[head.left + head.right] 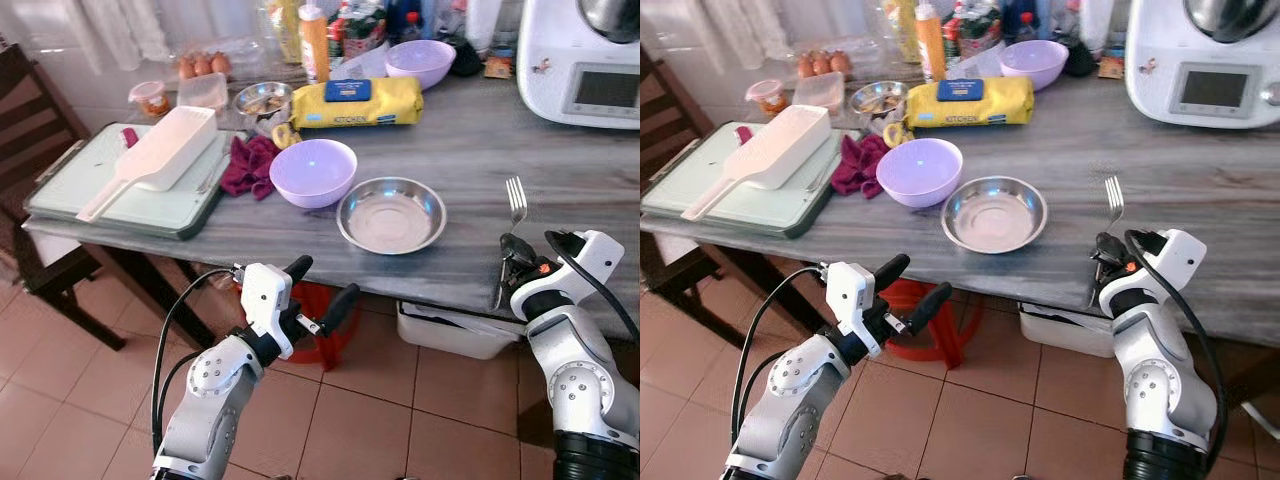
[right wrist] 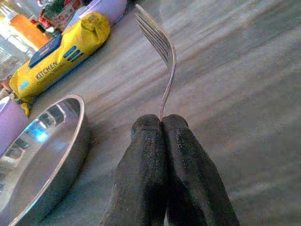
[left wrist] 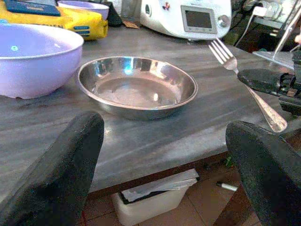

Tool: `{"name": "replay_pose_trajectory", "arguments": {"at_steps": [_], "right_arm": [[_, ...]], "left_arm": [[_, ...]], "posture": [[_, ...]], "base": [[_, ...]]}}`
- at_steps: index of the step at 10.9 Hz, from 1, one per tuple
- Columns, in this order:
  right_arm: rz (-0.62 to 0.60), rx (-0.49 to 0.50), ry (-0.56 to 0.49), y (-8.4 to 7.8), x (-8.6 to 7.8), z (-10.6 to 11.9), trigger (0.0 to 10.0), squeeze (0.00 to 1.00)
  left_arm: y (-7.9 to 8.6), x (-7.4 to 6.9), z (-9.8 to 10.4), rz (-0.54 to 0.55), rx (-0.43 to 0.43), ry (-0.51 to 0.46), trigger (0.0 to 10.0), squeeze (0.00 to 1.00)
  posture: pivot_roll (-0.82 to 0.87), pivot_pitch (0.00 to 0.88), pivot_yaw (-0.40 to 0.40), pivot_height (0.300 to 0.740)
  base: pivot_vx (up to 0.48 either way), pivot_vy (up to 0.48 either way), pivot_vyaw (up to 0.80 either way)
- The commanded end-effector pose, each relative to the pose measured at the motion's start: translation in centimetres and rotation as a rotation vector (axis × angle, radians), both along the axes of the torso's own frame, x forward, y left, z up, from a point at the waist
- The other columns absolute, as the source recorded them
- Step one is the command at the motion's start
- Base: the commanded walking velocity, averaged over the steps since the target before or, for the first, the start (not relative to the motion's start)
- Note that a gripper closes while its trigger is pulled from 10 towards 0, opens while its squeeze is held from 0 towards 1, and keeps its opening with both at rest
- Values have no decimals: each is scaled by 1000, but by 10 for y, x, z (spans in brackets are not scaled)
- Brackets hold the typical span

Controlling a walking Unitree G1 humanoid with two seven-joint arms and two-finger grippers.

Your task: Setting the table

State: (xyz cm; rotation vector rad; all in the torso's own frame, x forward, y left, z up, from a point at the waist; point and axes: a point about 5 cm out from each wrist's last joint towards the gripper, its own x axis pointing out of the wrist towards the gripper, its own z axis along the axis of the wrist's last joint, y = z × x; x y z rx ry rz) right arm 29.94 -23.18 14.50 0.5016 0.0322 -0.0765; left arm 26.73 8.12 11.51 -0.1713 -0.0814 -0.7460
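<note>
- Pressed together on the shank of one fork: the right gripper's two black fingers, pinching it about mid-handle, tines up and pointing far, handle end trailing down past the near desk edge.
- Held just above the grey desk, near its front edge, right of the steel bowl and apart from it.
- Likely light, stiff and slick: thin polished metal, prone to pivot in a narrow pinch. Best gripped on the flat of the handle near its balance point, as now; worth lowering flat and level before letting go, so it does not tip off the edge.
- Spread wide and holding nothing: the left gripper's fingers, just above desk level and in front of the desk edge, aimed toward the steel bowl.
- Steel bowl probably light, rigid, slippery on its rim; shallow lip offers a pinch point on the near side.
- Counted outward on the desk: one fork, one steel bowl, two lilac bowls, one just left of the steel bowl and one at the far side.
- Further out: one yellow packet marked KITCHEN, one small metal dish, one dark red cloth, one white scoop lying on one pale green tray at the left, one white kitchen machine at the far right, three eggs at the far left.
</note>
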Motion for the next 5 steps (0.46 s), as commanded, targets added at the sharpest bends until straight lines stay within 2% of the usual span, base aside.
{"name": "replay_pose_trajectory", "arguments": {"at_steps": [1,4,5], "right_arm": [[-5,-2,34,0,-2,-7,10000,0],[-11,-10,31,-1,-3,-7,10000,0],[-14,-12,29,-2,-3,-7,10000,0]], "left_arm": [[2,1,-1,10,19,-1,10000,0],[2,1,-2,5,22,0,10000,0],[2,1,-2,4,23,1,10000,0]], "posture": [[-147,92,127,740],[-148,92,130,740],[-147,92,129,740]], "base": [[0,-300,-769],[0,-316,-758],[0,-345,-481]]}}
